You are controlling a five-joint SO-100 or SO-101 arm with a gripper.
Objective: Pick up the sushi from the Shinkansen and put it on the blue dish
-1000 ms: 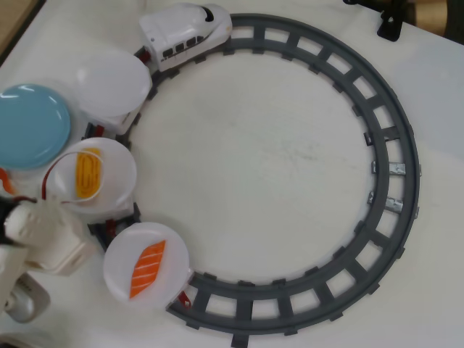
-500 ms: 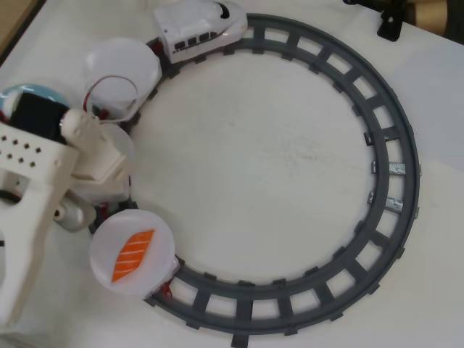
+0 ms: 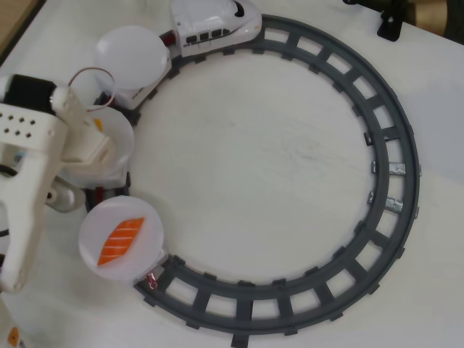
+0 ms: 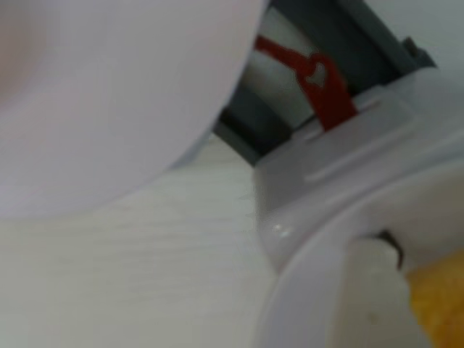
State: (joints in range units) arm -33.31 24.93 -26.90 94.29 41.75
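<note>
I'm at the grab step: my gripper (image 3: pixel 94 130) is down over the middle white plate (image 3: pixel 122 145), reaching for the yellow egg sushi (image 4: pixel 441 304) that shows as a yellow edge at the bottom right of the wrist view, right beside a pale finger (image 4: pixel 366 290). Can't tell if the jaws are spread or closed on it; the arm body hides them from overhead and the wrist view is too close and blurry. Salmon sushi (image 3: pixel 120 241) sits on the rear plate (image 3: pixel 120 240), untouched. The blue dish isn't visible now, prob. under my arm at the left edge. The Shinkansen (image 3: pixel 216 25) is at the top of the grey track (image 3: pixel 395 167), with an empty plate (image 3: pixel 133 58) right behind it. Next, I think: close on the egg piece, lift straight up clear of the plate rim, then swing left to the dish. Vs 0.5 s ago: train and all three plates have rolled further clockwise along the track, salmon plate is now further left, and my arm has shifted up-left with the egg plate.
</note>
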